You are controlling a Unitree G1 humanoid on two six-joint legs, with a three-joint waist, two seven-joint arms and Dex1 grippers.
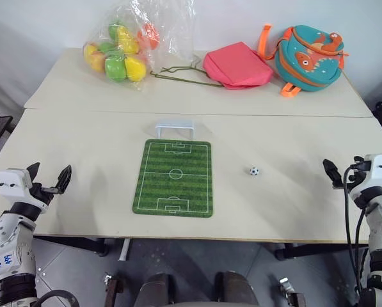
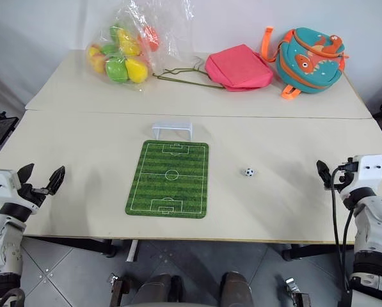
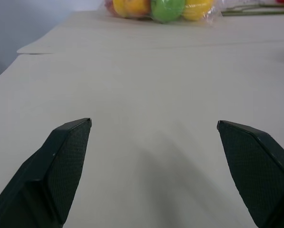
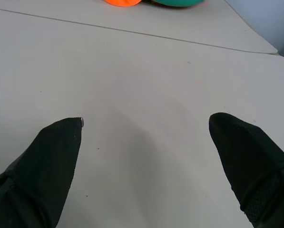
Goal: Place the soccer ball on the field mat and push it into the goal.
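Note:
The tiny black-and-white soccer ball [image 1: 253,171] rests on the bare table, a short way right of the green field mat [image 1: 175,177]. The white goal [image 1: 175,127] stands at the mat's far short edge. My left gripper [image 1: 48,176] hovers open over the table's front left corner, far from the mat. My right gripper [image 1: 344,170] is open over the front right edge, well to the right of the ball. In both wrist views the black fingers [image 3: 61,166] [image 4: 46,161] stand wide apart with only tabletop between them.
Along the back of the table lie a clear bag of coloured toy fruit, a green cord [image 1: 184,75], a pink pouch [image 1: 237,65] and a teal fish backpack [image 1: 309,57]. A seam [image 1: 197,114] runs across the table behind the goal.

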